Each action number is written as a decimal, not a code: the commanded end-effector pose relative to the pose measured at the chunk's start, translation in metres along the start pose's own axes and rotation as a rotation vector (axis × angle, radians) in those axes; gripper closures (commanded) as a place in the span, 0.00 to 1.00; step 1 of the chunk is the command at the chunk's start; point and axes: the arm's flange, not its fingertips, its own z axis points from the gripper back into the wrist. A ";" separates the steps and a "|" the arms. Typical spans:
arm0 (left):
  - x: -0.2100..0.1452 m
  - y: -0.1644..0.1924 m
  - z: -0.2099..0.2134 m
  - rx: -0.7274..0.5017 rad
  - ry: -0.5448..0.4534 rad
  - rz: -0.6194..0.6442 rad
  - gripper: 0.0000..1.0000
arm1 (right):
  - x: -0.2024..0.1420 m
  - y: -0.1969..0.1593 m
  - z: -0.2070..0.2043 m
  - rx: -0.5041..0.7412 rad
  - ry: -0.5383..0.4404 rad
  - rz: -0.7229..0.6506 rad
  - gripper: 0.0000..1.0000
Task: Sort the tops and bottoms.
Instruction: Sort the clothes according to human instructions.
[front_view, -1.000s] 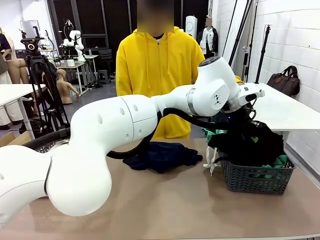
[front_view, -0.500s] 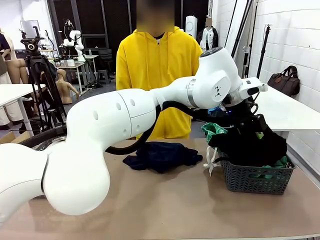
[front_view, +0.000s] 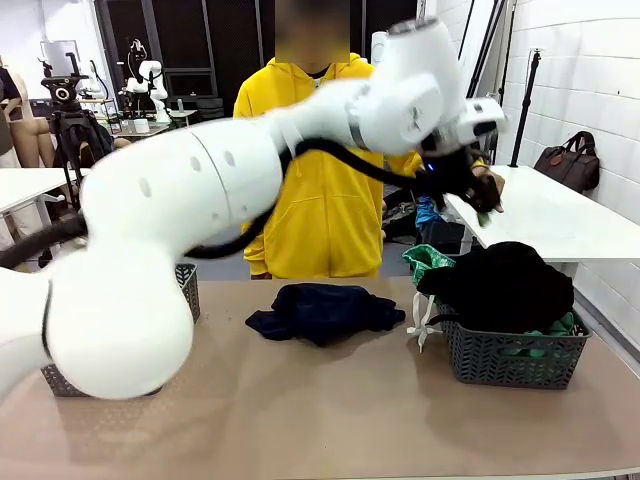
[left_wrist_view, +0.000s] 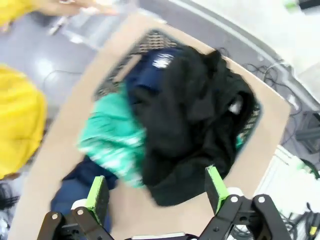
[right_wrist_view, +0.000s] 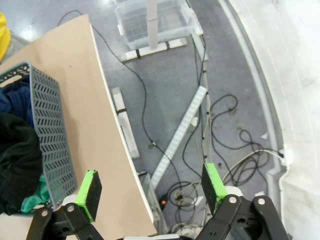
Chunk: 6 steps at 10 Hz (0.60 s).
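A black garment (front_view: 500, 285) lies heaped on top of the grey basket (front_view: 515, 358) at the table's right, with a bright green garment (front_view: 425, 262) hanging over the basket's left rim. A dark navy garment (front_view: 325, 310) lies crumpled on the table's middle. My left gripper (front_view: 483, 198) hangs high above the basket. In the left wrist view that gripper (left_wrist_view: 156, 192) is open and holds nothing, looking down on the black garment (left_wrist_view: 195, 120), the green one (left_wrist_view: 112, 140) and the navy one (left_wrist_view: 75, 185). My right gripper (right_wrist_view: 151, 187) is open and empty beyond the table's right edge.
A person in a yellow hoodie (front_view: 320, 150) stands at the far side. A second grey basket (front_view: 187, 285) sits at the table's left, behind my left arm. The right wrist view shows the basket's wall (right_wrist_view: 47, 125), the table edge (right_wrist_view: 100, 125) and cables on the floor (right_wrist_view: 220, 125).
My left gripper has opened, let go of the black garment on the basket pile and risen well above it. The right gripper stays as it was.
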 end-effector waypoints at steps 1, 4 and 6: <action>-0.060 0.037 0.048 0.175 0.032 0.183 0.00 | -0.002 0.000 0.000 -0.013 0.010 0.015 0.00; -0.184 0.080 0.083 0.329 0.115 0.404 0.00 | -0.002 0.000 0.000 -0.013 0.010 0.015 0.00; -0.256 0.086 0.078 0.328 0.098 0.523 0.00 | -0.002 0.000 0.000 -0.013 0.010 0.015 0.00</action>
